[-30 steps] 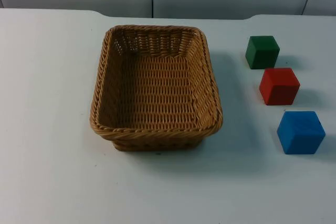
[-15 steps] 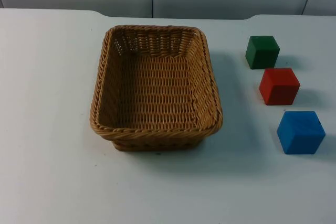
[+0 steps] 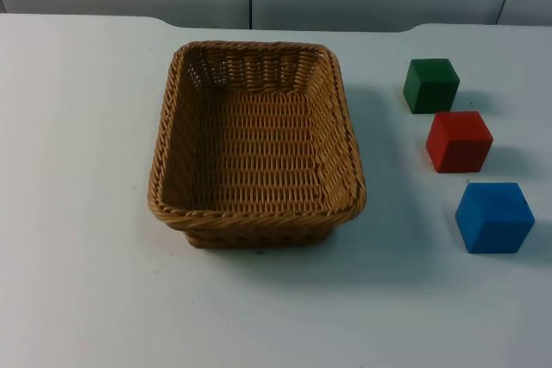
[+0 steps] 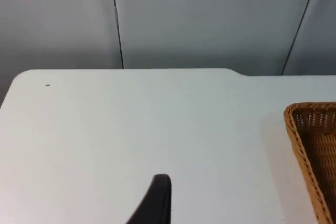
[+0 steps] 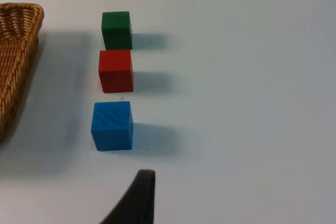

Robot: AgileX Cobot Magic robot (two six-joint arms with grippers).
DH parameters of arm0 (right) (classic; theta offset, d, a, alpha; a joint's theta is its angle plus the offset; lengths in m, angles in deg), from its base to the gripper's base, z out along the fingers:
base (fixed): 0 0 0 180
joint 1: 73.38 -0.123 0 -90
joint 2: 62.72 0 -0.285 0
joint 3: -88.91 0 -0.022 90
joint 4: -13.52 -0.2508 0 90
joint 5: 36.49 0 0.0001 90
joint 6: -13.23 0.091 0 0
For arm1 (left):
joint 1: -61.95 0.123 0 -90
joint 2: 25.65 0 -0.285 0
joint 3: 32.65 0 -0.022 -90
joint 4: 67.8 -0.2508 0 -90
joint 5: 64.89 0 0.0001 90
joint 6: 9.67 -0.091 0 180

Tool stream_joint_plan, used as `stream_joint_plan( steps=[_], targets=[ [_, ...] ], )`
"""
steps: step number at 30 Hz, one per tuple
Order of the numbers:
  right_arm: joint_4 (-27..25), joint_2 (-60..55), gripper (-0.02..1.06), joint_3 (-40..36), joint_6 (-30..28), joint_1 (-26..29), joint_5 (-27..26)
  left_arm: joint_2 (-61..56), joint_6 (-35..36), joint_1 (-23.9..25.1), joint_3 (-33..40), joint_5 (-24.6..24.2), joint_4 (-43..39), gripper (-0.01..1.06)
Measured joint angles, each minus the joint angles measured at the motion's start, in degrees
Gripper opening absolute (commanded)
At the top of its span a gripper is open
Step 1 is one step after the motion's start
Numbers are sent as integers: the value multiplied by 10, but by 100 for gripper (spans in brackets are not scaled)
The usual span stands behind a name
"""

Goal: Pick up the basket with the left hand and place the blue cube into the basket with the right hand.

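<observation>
The basket sits on the white counter, and nothing is inside it. Three cubes stand in a row to its right, apart from it: the green cube farthest back, the red cube in the middle, and the blue cube at the front. The left claw hangs over bare counter beside the basket, the right claw hangs near the blue cube, and one cannot tell if either is apart or together.
</observation>
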Motion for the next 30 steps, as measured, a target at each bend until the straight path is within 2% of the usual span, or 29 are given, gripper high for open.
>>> stream_joint_plan(
  steps=[3, 6, 7, 12, 20, 30],
  targets=[
    [0, 0, 104, 0, 0, 0, 0, 58, -20, 0, -25, 1, 27, 87],
    [0, 0, 104, 0, 0, 0, 0, 149, -88, 0, -67, 1, 118, 87],
    [0, 0, 104, 0, 0, 0, 0, 149, -88, 0, -67, 1, 118, 87],
    [0, 0, 104, 0, 0, 0, 0, 263, -178, 0, -105, 6, 228, 87],
    [0, 0, 104, 0, 0, 0, 0, 384, -219, -7, -123, 12, 272, 87],
    [0, 0, 104, 0, 0, 0, 0, 536, -231, -62, -181, 18, 280, 87]
  ],
)
